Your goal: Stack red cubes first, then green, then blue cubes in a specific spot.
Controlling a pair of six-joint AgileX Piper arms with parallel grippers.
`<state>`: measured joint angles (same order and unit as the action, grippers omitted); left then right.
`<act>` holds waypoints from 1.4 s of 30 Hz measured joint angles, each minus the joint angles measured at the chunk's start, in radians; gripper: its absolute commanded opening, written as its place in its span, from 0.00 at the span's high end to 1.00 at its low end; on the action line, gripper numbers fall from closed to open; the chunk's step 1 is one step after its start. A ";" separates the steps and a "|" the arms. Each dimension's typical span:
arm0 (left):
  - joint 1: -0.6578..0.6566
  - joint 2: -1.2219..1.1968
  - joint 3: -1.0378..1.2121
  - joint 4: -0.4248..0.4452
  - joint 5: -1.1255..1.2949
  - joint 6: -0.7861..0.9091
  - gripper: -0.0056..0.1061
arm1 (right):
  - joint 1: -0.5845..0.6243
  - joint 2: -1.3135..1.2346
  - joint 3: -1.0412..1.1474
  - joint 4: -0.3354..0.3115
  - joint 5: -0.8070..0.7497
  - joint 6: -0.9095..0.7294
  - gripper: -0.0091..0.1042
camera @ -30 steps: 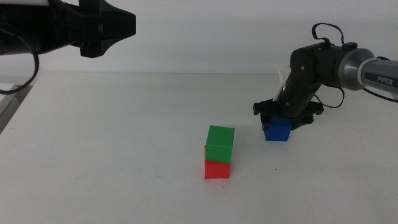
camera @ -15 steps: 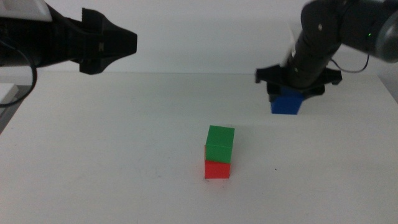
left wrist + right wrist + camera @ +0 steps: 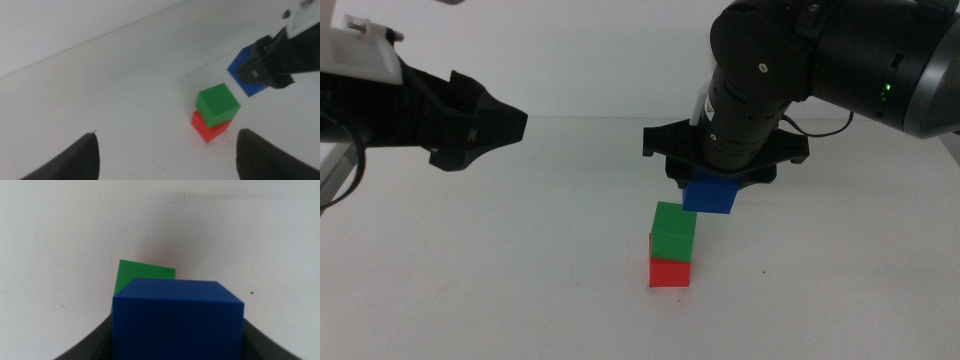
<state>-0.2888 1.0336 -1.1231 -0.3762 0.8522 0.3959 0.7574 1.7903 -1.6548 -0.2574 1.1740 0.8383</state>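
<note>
Since a second earlier we had lifted the blue cube [image 3: 710, 196] off the desk [image 3: 520, 280]; our right hand [image 3: 712, 190], clenched on it, hung just right of the green cube [image 3: 674, 230] capping the red cube [image 3: 670, 273]. Left hand [image 3: 165, 155] waited, released.

Matte, smooth blue cube [image 3: 710, 197], green cube [image 3: 673, 230] and red cube [image 3: 670, 272] over a matte white tabletop [image 3: 520, 280].

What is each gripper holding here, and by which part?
The right gripper holds the blue cube by its opposite side faces, in the air beside the green cube. The left gripper is open and holds nothing.
</note>
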 measured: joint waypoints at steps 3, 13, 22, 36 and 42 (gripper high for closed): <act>0.000 0.000 0.000 0.017 0.001 0.017 0.11 | 0.000 0.013 0.000 -0.006 0.002 0.033 0.82; 0.000 0.000 0.000 0.018 0.005 0.045 0.11 | 0.000 0.141 -0.153 0.030 0.025 0.049 0.82; 0.000 0.000 0.000 0.018 0.005 0.045 0.11 | 0.000 0.210 -0.173 0.057 0.039 0.040 0.82; 0.000 0.000 0.000 0.016 0.005 0.046 0.11 | 0.000 0.241 -0.175 0.053 0.040 0.023 0.62; 0.000 0.000 0.000 0.016 0.005 0.046 0.11 | 0.000 0.248 -0.175 0.059 0.040 0.011 0.17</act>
<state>-0.2888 1.0336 -1.1231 -0.3597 0.8568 0.4421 0.7574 2.0386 -1.8297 -0.1986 1.2145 0.8493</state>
